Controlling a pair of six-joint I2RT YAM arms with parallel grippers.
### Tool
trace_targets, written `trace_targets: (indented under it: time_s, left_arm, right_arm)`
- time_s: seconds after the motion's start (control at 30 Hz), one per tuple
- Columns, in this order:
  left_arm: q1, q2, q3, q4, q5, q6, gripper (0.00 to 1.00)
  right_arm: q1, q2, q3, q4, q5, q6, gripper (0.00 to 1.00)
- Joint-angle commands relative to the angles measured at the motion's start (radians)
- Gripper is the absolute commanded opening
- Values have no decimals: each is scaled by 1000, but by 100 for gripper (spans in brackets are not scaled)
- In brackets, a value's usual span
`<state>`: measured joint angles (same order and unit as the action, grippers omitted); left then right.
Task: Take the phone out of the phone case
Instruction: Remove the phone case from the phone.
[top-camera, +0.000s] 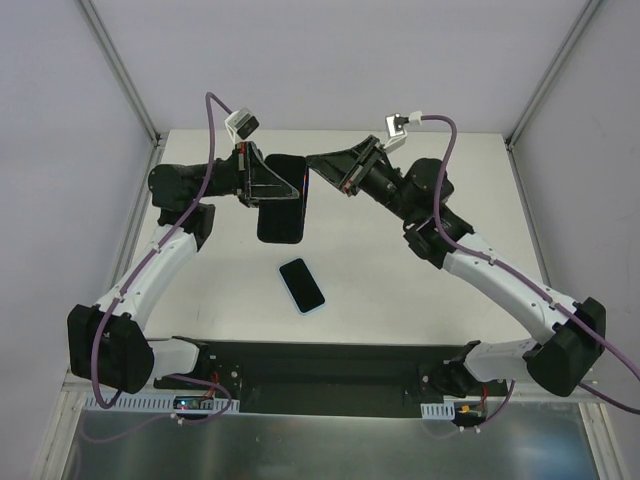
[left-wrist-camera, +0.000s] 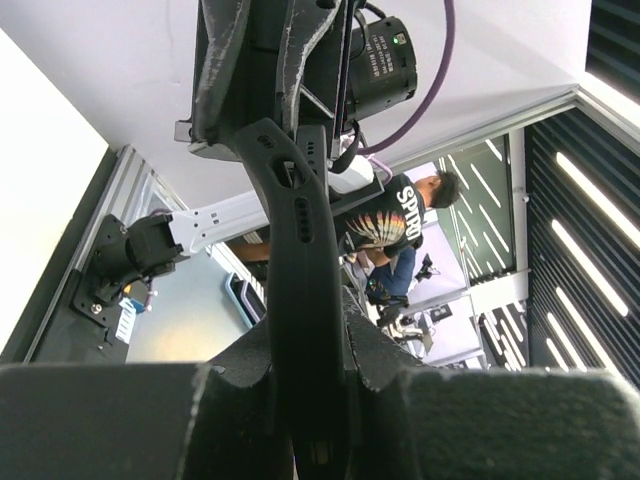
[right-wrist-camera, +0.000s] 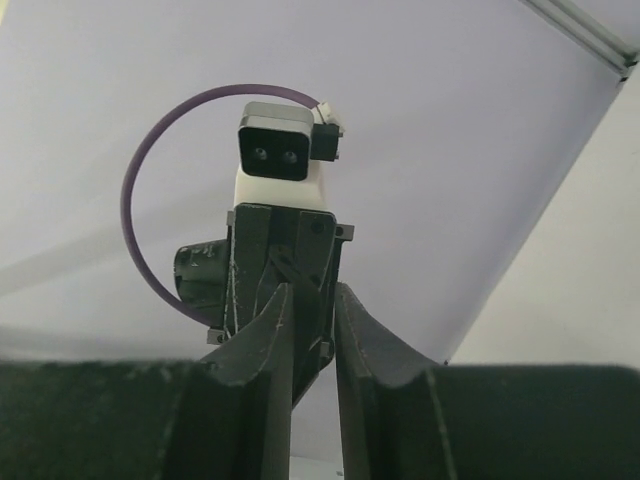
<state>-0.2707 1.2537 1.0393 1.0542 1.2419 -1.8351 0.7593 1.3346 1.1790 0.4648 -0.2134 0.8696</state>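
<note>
White bench, two grippers meeting above it, black phone case aloft, phone lying free.
Bench (top-camera: 420, 290) carries the phone alone in mid-field. The left gripper (left-wrist-camera: 310, 350) is clamped across the middle of the phone case (top-camera: 280, 205), holding it clear of the bench; judged a bracing hold, so the other arm can work the shell. The right gripper (right-wrist-camera: 312, 300) sits at the case's upper corner with its fingers a slim gap apart; whether it pinches the case cannot be told. The phone (top-camera: 302, 285) lies flat just below the case, apart from it; extraction judged complete.
</note>
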Motion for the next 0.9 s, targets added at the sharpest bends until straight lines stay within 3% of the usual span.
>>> trace_targets:
  time_s: [0.0, 0.2, 0.3, 0.73, 0.83, 0.87]
  left_arm:
    - [-70, -76, 114, 425, -91, -3, 0]
    - [-68, -63, 107, 435, -91, -9, 0]
    - [-68, -50, 99, 447, -98, -15, 0]
    - [-68, 93, 41, 463, -70, 28, 0]
    - [-71, 167, 33, 477, -47, 42, 0]
    - [-71, 186, 28, 486, -42, 43, 0]
  right_arm:
    - [57, 118, -101, -660, -17, -265, 25]
    - [81, 109, -75, -727, -76, -356, 44]
    - [101, 127, -39, -773, -132, -411, 48]
    - [153, 181, -50, -718, -377, -440, 50]
    - [159, 207, -36, -678, -432, -420, 44]
    - [161, 216, -32, -661, -443, -416, 36]
